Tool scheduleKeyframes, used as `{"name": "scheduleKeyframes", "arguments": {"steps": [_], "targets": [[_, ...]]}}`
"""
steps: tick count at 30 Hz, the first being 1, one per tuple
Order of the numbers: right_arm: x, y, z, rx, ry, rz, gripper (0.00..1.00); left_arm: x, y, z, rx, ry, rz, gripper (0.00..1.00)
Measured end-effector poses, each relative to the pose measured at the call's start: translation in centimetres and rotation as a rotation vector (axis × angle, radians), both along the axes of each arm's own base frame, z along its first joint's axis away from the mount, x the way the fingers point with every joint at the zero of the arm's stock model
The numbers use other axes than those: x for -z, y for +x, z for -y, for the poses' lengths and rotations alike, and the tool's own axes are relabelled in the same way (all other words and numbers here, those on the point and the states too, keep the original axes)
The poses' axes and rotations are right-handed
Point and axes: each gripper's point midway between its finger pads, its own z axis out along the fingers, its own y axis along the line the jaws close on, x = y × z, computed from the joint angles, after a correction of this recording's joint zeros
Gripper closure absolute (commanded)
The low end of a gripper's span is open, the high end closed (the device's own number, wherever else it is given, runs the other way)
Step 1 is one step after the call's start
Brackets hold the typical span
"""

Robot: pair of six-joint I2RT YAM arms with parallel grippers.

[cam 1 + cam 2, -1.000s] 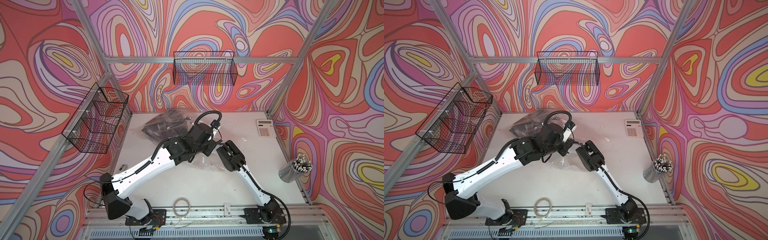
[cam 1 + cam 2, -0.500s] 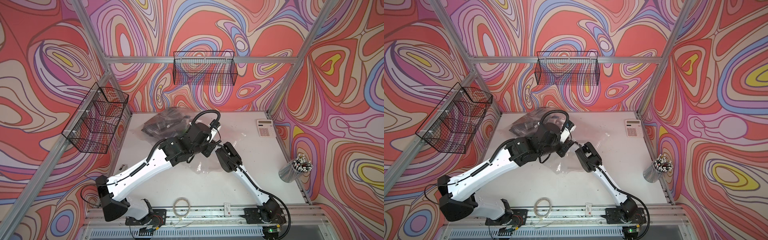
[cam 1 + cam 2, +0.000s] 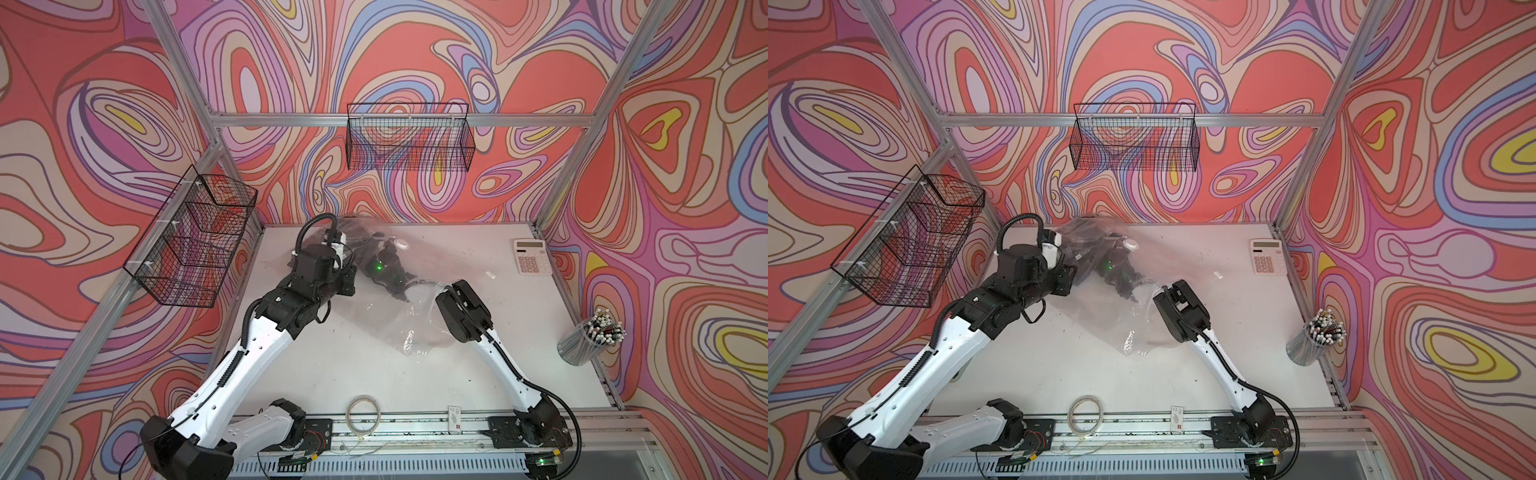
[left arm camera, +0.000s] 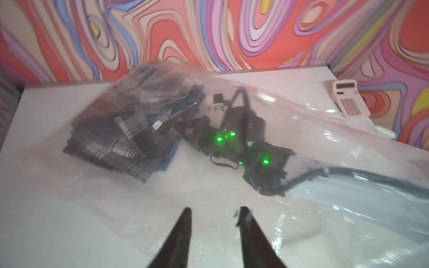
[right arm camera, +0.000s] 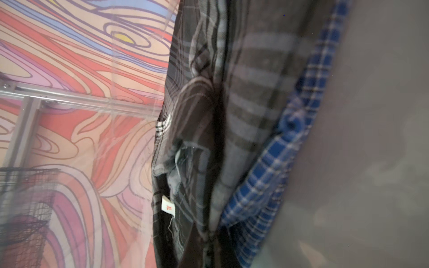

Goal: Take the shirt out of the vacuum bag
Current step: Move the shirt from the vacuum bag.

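White tabletop (image 3: 332,353), swirl-papered walls on three sides. Vacuum bag (image 3: 399,320) lies crumpled across centre frame in both top views, running from the table's back edge toward mid-table. Round white valve (image 3: 402,244) faces up near its far end. Plaid shirt (image 4: 125,132), dark grey, is bundled inside the bag at that far end, upper centre of frame. Blue-checked fabric (image 5: 278,162) is folded in with it; a white size tag (image 5: 167,205) shows.

Right arm enters the bag from its near end. Right gripper (image 4: 189,131) sits inside the plastic, green lights on its body, tips at the shirt's edge. Fingers closed. The right wrist view is filled with cloth whose folds gather to a pinch, so the grip reads as on the plaid shirt.

Left gripper (image 4: 214,212) is at the bag's left side, centre-left of frame. Fingers (image 4: 181,232) stand apart with a narrow gap, tips well above the clear film.

Calculator (image 3: 533,257) sits upper right on the table, pen cup (image 3: 590,336) at the right edge, tape roll (image 3: 363,412) bottom centre. All are apart from the bag.
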Motion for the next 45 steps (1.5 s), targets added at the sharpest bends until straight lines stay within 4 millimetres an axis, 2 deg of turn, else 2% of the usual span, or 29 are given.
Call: {"name": "scheduleKeyframes", "arguments": {"steps": [2, 4, 6, 11, 16, 20, 30, 40, 45], "targets": [[0.2, -0.5, 0.8, -0.005, -0.022, -0.005, 1.0, 3.5, 0.5, -3.2, -0.116, -0.045, -0.078, 0.97], [0.3, -1.1, 1.4, -0.012, -0.042, -0.008, 1.0, 6.1, 0.7, -5.2, -0.199, -0.072, -0.134, 1.0], [0.5, -1.7, 1.8, -0.021, -0.056, -0.011, 1.0, 7.5, 1.1, -5.7, -0.232, -0.087, -0.167, 1.0], [0.8, -3.2, 3.0, -0.04, -0.093, -0.017, 1.0, 9.7, 3.7, -6.0, -0.279, -0.132, -0.189, 1.0], [0.8, -5.0, 4.5, -0.055, -0.138, -0.024, 1.0, 12.9, 6.0, -8.4, -0.362, -0.175, -0.236, 1.0], [0.8, -6.3, 5.7, -0.067, -0.187, -0.036, 1.0, 15.6, 6.7, -10.0, -0.412, -0.188, -0.292, 1.0], [1.0, -8.6, 7.7, -0.086, -0.253, -0.06, 1.0, 18.6, 7.4, -14.4, -0.534, -0.214, -0.35, 1.0], [1.2, -10.6, 9.1, -0.103, -0.283, -0.071, 1.0, 19.1, 11.4, -15.4, -0.555, -0.189, -0.35, 1.0], [1.3, -11.0, 9.4, -0.104, -0.284, -0.072, 1.0, 20.3, 12.3, -15.9, -0.569, -0.164, -0.384, 1.0]]}}
